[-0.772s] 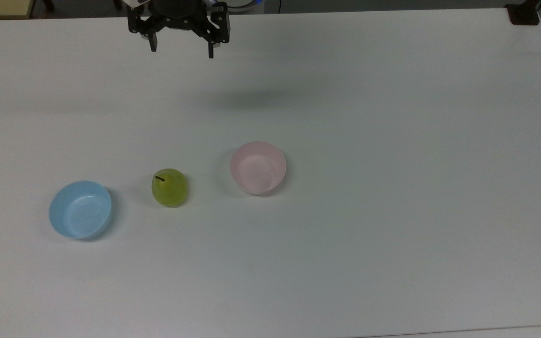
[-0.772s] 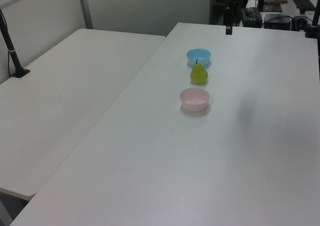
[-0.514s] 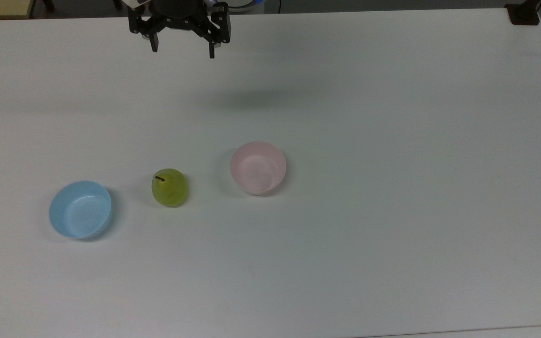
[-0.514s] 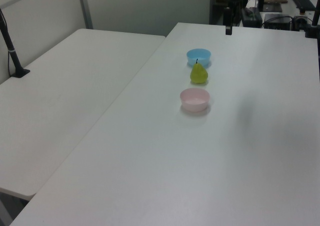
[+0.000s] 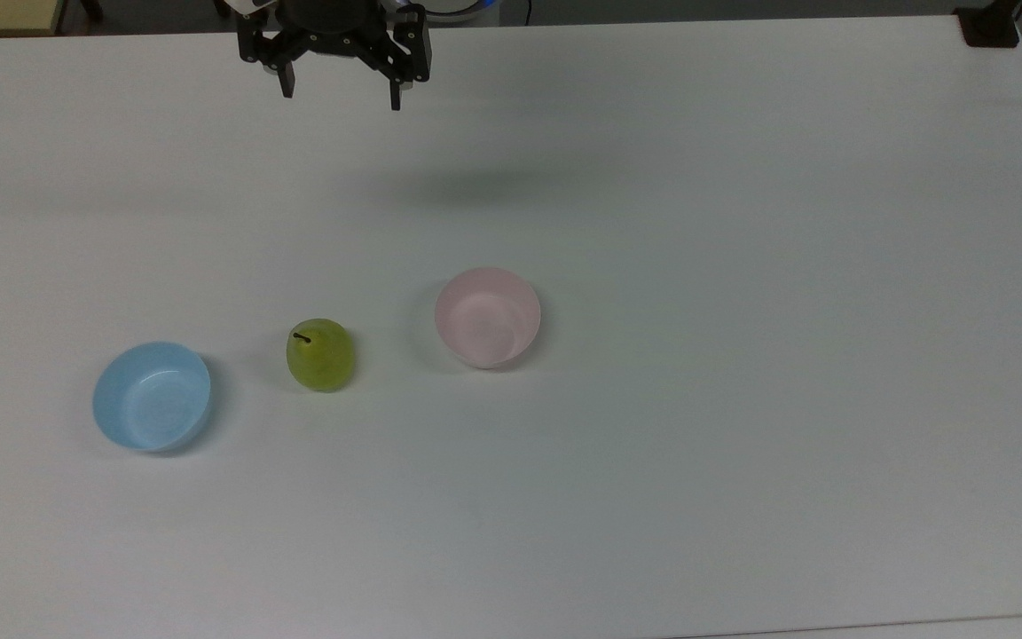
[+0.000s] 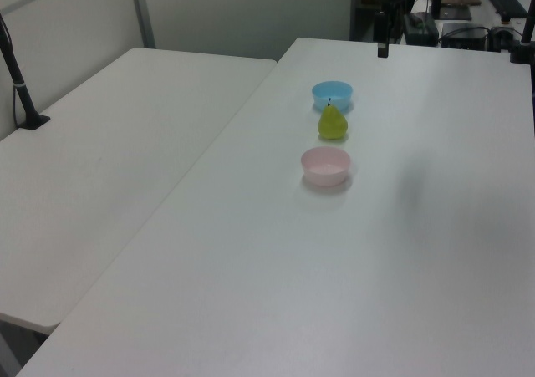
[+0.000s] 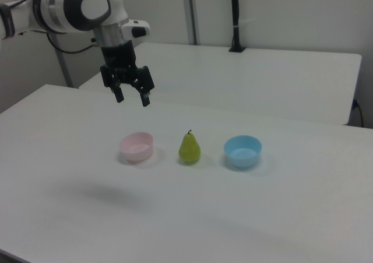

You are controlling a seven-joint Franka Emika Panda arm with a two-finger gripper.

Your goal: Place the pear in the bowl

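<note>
Top view: the gripper (image 5: 339, 92) hangs at the far edge of the white table (image 5: 742, 266), fingers spread apart and holding nothing. The pear (image 5: 320, 355) stands upright on the table between the blue bowl (image 5: 152, 396) on the top view's left and the pink bowl (image 5: 487, 317) on the top view's right, apart from both. The step in hand is the approach. To do it well, centre the spread fingers over the pear's wide lower body, clear of the stem, and descend vertically; the glossy, rounded skin probably slips under an off-centre squeeze.

Left view: the three items form one line running away from the camera, pink bowl nearest, then pear (image 6: 332, 123), then blue bowl. A second white table (image 6: 109, 143) adjoins on the left view's left, carrying a black post (image 6: 18, 80).

Right view: the gripper (image 7: 132, 97) hangs high above the surface, nearer the camera than the pink bowl (image 7: 137, 146). Pale partition walls close off the background.
</note>
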